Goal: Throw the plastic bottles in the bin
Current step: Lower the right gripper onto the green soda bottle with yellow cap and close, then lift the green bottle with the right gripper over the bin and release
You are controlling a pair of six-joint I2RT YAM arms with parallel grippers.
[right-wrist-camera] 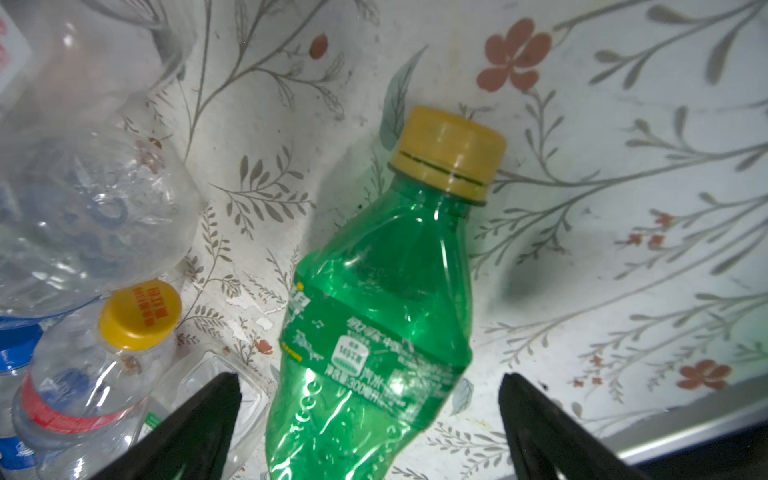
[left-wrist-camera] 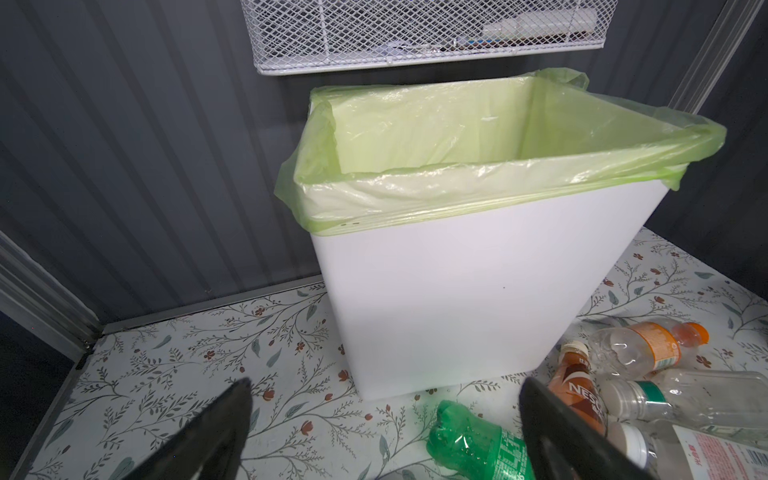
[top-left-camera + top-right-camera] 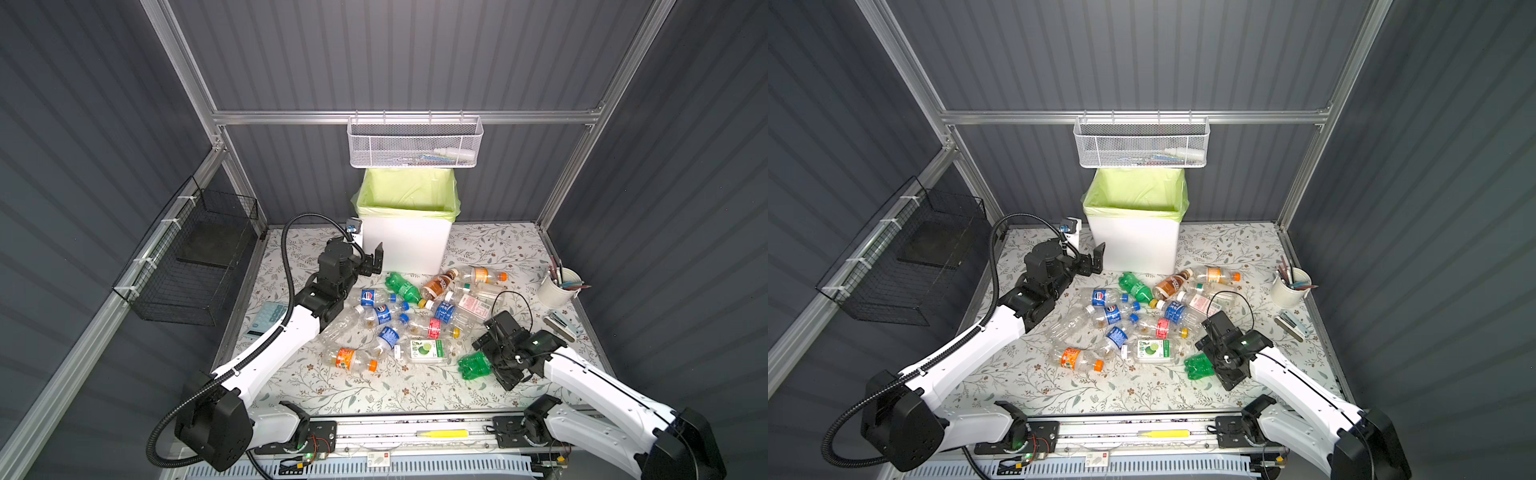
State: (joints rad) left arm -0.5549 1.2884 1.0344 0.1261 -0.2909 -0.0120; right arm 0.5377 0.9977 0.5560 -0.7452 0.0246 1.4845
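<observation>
Several plastic bottles (image 3: pixel 409 320) (image 3: pixel 1133 320) lie in a loose pile mid-table in front of the bin (image 3: pixel 405 245) (image 3: pixel 1133 245) (image 2: pixel 457 311), which is white with a green liner. My left gripper (image 3: pixel 372 262) (image 3: pixel 1094 259) (image 2: pixel 386 382) hovers open and empty by the bin's near left corner. A green bottle (image 3: pixel 403 286) (image 2: pixel 478 444) and an amber one (image 3: pixel 436 286) (image 2: pixel 577 395) lie just beyond it. My right gripper (image 3: pixel 488 363) (image 3: pixel 1214 363) (image 1: pixel 370 380) is open, its fingers either side of a crushed green bottle with a yellow cap (image 3: pixel 473 365) (image 3: pixel 1198 368) (image 1: pixel 382 311), not touching it.
A white mesh basket (image 3: pixel 415 143) hangs above the bin. A black wire basket (image 3: pixel 191 266) is on the left wall. A cup of pens (image 3: pixel 559 286) and a stapler (image 3: pixel 563 324) stand at the right edge, and a pale blue calculator (image 3: pixel 266 318) under the left arm.
</observation>
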